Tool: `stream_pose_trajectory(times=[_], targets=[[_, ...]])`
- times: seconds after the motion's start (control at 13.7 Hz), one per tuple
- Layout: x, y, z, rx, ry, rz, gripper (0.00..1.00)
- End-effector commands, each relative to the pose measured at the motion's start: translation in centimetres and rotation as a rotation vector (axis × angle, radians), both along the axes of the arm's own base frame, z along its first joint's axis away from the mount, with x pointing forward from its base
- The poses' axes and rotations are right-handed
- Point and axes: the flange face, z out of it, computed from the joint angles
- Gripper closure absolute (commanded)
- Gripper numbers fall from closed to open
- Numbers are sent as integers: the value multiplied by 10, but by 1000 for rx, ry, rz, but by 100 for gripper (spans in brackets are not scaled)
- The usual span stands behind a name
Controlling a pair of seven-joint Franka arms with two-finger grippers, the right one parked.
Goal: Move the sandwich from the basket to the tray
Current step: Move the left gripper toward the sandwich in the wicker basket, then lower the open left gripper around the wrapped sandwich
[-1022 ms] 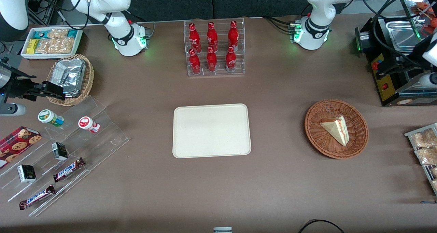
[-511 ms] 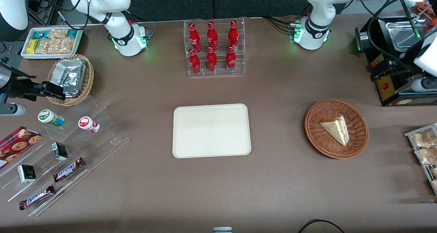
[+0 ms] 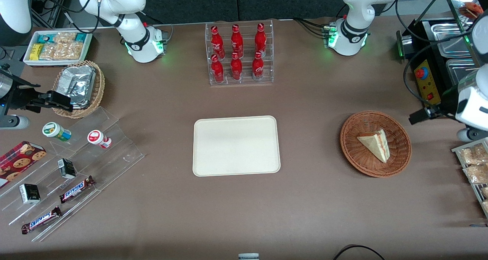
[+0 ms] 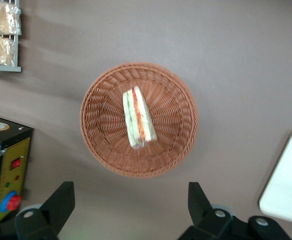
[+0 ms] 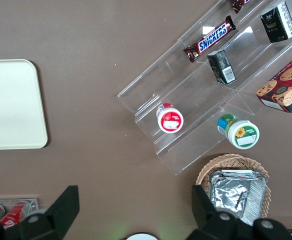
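The sandwich (image 3: 375, 144), a pale bread wedge with red and green filling, lies in the round reddish-brown wicker basket (image 3: 400, 159). The cream tray (image 3: 236, 145) lies flat at the middle of the table with nothing on it. My left gripper (image 3: 421, 116) hangs above the table beside the basket, toward the working arm's end, touching nothing. In the left wrist view its black fingers (image 4: 60, 201) stand wide apart and empty around the gripper's midpoint (image 4: 130, 200), with the basket (image 4: 106, 150) and the sandwich (image 4: 138, 119) just ahead of them. A corner of the tray (image 4: 286, 185) shows there too.
A black machine with a yellow panel (image 3: 429, 82) stands close to the gripper. Packed snacks on a rack (image 3: 472, 164) lie at the working arm's end. A clear rack of red bottles (image 3: 239, 54) stands farther from the camera than the tray. Acrylic racks (image 3: 76, 164) and a tan foil-pack basket (image 3: 78, 86) lie toward the parked arm's end.
My left gripper has come away from over the black machine, nearer to the front camera and down beside the basket. The sandwich, basket and tray have not moved.
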Motion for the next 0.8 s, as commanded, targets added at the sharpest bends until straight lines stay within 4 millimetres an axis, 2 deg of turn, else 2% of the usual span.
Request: stream_pose_trajectory(times=[0.0, 0.36, 0.73], targets=[[1, -1, -38, 10, -36, 164, 0], [3, -2, -97, 16, -59, 345, 0], [-13, -5, -156, 21, -56, 360, 0]])
